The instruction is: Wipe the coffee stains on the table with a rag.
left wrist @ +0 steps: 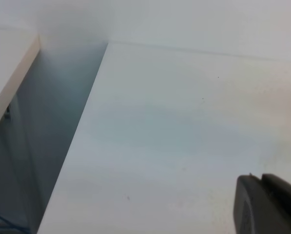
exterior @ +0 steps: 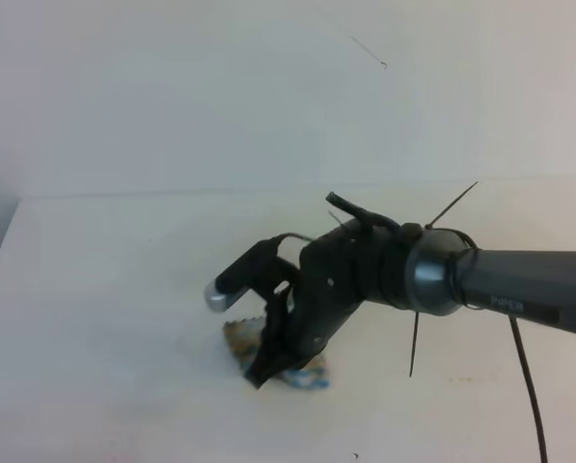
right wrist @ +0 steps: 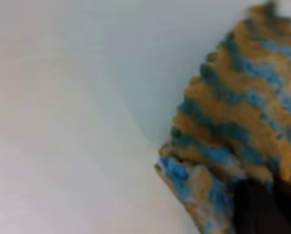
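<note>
The rag (right wrist: 242, 117) was seen as coarse, nubby woven cloth. The worktop (exterior: 104, 318) was seen as smooth and matt; the right end effector (exterior: 268, 371) as matt black plastic.

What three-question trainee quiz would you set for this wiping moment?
1. True or false: the right pincer is shut on the rag.
2. Multiple choice: where is the rag? A) pressed down on the white table B) lifted high above it C) draped over the arm.
3. Fill in: besides blue, the rag's wavy stripes look ____ in the right wrist view.

Key: 1 true; 2 A; 3 tan. The left pincer shows only as a dark corner, its state unclear. No coffee stain is visible beside the rag.
</note>
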`<state>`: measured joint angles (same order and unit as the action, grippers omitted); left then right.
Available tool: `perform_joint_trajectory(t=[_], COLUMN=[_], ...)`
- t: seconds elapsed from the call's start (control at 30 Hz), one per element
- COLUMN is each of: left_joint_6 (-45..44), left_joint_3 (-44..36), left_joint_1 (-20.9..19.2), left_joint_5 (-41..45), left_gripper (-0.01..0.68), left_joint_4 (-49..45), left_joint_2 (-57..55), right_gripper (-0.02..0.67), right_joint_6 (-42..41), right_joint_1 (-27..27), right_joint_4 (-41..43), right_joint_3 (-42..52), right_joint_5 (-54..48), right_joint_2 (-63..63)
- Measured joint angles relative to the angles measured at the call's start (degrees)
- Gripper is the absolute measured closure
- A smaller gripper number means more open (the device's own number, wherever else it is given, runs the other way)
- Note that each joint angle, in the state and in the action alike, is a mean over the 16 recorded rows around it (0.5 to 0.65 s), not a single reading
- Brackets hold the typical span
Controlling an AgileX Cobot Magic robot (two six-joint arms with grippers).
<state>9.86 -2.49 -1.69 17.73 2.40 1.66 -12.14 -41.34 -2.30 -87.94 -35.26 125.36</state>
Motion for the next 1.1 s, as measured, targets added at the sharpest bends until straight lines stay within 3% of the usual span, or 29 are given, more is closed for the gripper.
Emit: perform_joint_trajectory(t=[0.23,0.43,0.7,1.1], left_joint_6=[0.0,0.0,0.0,0.0], left_joint_3=[0.0,0.0,0.0,0.0], left_joint_1=[0.0,0.0,0.0,0.0], left_joint_5=[0.0,0.0,0.0,0.0], left_gripper=[0.672,0.672,0.672,0.672], left_joint_4=[0.0,0.0,0.0,0.0], left_joint_2=[0.0,0.0,0.0,0.0], right_gripper=[0.629,0.627,0.627,0.628], right_joint_6=[13.58,18.67,18.19,13.19], right_joint_1=[7.79,15.21,20.17,18.04], right_joint_4=[17.54,22.3,17.83,3.63], right_joint_3=[-0.64,0.13,7.71,25.84], right_joint_5=[-0.71,-3.75,-3.87,8.28], right_joint_2=[-0.34,-1.71,-8.28,-18.99])
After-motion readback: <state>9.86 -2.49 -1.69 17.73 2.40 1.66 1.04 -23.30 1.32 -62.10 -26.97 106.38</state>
